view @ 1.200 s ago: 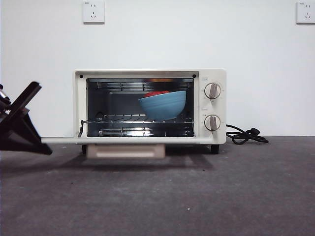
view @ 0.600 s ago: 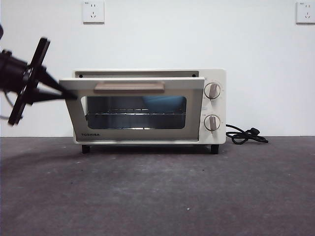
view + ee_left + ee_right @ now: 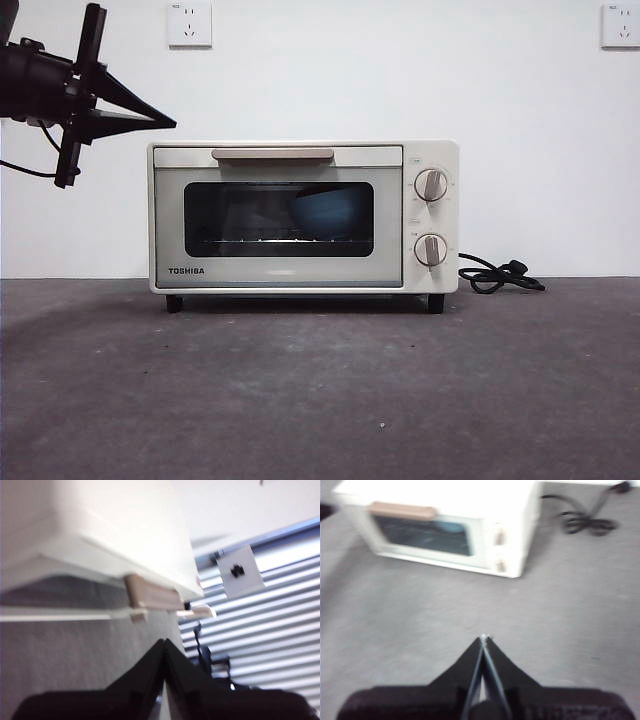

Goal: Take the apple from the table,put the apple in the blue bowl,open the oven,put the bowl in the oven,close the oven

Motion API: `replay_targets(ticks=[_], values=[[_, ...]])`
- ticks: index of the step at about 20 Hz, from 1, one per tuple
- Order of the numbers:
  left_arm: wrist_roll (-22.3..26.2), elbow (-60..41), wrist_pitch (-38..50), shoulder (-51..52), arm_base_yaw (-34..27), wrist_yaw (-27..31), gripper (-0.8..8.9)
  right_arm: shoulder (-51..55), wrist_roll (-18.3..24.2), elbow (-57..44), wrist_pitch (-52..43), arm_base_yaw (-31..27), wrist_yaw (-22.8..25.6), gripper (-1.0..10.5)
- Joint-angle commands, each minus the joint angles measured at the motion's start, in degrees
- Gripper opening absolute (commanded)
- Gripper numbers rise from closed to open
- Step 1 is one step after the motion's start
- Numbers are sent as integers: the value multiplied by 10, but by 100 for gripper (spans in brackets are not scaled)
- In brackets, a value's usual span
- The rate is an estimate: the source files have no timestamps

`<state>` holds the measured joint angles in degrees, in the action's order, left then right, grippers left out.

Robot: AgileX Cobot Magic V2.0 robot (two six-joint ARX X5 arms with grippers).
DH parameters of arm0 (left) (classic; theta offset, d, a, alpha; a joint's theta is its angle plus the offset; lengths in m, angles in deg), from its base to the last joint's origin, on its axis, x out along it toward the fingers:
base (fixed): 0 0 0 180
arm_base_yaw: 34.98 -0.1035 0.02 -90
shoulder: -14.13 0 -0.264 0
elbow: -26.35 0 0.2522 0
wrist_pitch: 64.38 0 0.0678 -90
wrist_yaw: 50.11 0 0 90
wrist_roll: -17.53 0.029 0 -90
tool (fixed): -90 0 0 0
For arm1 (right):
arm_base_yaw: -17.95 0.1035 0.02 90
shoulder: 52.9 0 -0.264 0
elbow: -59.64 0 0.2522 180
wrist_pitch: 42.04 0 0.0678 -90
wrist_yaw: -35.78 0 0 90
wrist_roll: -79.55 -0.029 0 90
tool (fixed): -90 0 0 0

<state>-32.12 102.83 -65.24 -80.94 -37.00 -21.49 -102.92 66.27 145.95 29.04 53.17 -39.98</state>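
Observation:
The cream-white TOSHIBA oven (image 3: 300,215) stands on the dark grey table (image 3: 320,390) with its glass door shut and the beige handle (image 3: 272,154) up at the top. Through the dark glass I make out the blue bowl (image 3: 330,210) on the rack, also faintly seen as the bowl (image 3: 451,528) in the right wrist view. The apple is hidden. My left gripper (image 3: 170,124) hangs shut in the air just above the oven's upper left corner, close to the oven (image 3: 115,535) and its handle (image 3: 152,594). My right gripper (image 3: 483,639) is shut over bare table, well in front of the oven (image 3: 445,525).
A black power cord (image 3: 497,276) lies coiled on the table to the right of the oven, also seen as the cord (image 3: 585,522). Two knobs (image 3: 431,185) sit on the oven's right panel. A white wall with sockets (image 3: 190,24) stands behind.
The oven door swung up from lying flat open to fully shut. My left gripper rose from beside the door's low left edge to above the oven's top left corner.

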Motion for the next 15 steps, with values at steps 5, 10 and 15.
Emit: replay_targets(ticks=[5,10,15], values=[[285,0,-259,165,2,2,-5,-1,-3,-6,26,0,27,2],[498,0,-532,348,2,176,-5,-1,-2,-6,27,0,27,2],[512,1,-609,510,2,250,-4,-1,-2,-6,27,0,27,2]])
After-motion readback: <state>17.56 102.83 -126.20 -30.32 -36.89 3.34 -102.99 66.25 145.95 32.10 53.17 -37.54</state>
